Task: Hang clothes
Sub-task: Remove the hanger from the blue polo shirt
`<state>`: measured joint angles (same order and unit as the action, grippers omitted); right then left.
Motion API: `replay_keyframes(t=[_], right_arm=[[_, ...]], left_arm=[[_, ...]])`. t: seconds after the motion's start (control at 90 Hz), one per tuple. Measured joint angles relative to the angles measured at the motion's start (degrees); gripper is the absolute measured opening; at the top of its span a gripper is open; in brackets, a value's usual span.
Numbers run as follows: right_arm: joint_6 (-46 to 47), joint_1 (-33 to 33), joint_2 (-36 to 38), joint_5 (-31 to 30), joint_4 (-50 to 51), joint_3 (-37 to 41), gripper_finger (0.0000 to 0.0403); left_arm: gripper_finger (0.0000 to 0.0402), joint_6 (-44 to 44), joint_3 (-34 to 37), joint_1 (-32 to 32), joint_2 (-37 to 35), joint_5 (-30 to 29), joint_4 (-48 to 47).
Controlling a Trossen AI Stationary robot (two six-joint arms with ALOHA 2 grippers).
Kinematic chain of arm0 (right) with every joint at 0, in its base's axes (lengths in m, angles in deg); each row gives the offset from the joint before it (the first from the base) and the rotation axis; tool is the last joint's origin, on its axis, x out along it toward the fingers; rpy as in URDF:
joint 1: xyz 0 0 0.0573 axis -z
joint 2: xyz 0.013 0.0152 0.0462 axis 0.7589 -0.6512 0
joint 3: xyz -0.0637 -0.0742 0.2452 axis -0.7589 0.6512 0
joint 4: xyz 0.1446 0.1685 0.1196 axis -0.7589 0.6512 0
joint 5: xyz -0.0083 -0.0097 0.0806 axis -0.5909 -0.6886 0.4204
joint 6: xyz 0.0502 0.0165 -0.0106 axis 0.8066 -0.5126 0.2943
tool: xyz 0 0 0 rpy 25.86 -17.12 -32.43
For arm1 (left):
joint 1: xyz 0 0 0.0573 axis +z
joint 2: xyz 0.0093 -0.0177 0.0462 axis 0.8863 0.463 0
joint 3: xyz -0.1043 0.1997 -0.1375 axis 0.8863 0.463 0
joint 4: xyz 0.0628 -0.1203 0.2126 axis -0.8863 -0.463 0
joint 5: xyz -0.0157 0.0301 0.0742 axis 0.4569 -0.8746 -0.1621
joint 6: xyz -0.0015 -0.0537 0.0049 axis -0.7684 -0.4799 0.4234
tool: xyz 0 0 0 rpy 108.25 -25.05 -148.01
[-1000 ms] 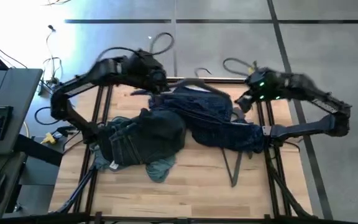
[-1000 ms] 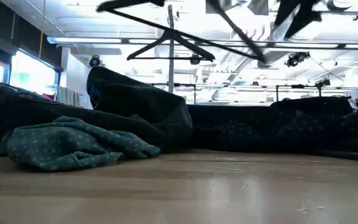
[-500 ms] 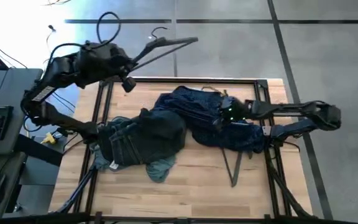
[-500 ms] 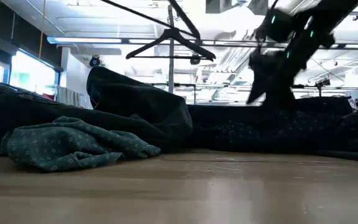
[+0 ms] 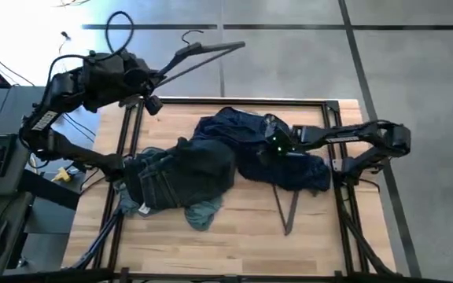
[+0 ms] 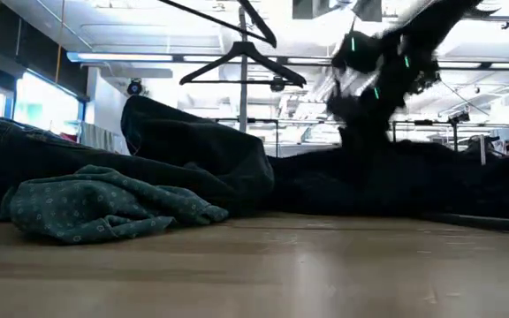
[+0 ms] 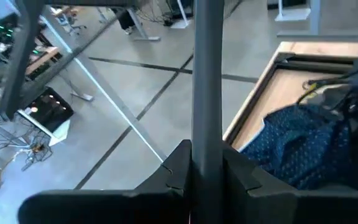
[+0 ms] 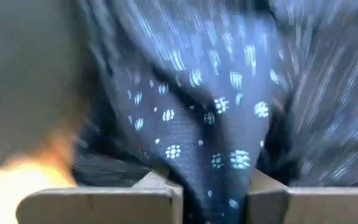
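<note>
Right tool [image 5: 276, 146] clamped on navy dotted shirt [image 5: 285, 153], mid-desk toward the right edge. Left tool [image 5: 154, 79] closed on hanger [image 5: 203, 56], held beyond the desk's far-left corner. Black trousers [image 5: 181, 171] and teal shirt [image 5: 204, 212] heaped toward the desk [image 5: 234, 236] left side.

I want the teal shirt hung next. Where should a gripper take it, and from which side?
Grip the teal shirt at its free edge poking out below the black trousers, coming from above on the table's near side. Only that crumpled part and a bit at the heap's left edge show; the rest lies pinned under the trousers.
</note>
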<state>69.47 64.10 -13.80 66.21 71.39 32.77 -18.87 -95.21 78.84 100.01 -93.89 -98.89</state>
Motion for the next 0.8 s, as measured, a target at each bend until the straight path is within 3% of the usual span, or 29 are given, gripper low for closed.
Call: replay_keyframes(t=[0.167,0.411,0.511,0.622,0.8], right_arm=[[-4.5,-2.0,3.7,-7.1,9.4,-17.4,0.0005],[-15.8,-5.3,-3.2,-7.3,0.0,-42.4,0.0002],[-18.3,-6.8,-10.3,-2.4,-7.7,-51.4,0.0002],[-18.4,-8.6,-20.4,7.8,-15.8,-61.5,0.0001],[-15.3,-9.7,-33.7,18.6,-16.5,-74.9,0.0001]], left_arm=[[0.0023,4.6,0.0,0.0,-2.5,-0.6,7.3],[0.0023,13.8,0.0,0.0,-3.6,-2.4,18.2],[0.0023,17.2,0.0,0.0,-3.8,-4.0,20.9],[0.0023,19.8,0.0,0.0,-3.7,-6.9,22.5],[0.0023,20.9,0.0,0.0,-3.8,-7.4,22.2]])
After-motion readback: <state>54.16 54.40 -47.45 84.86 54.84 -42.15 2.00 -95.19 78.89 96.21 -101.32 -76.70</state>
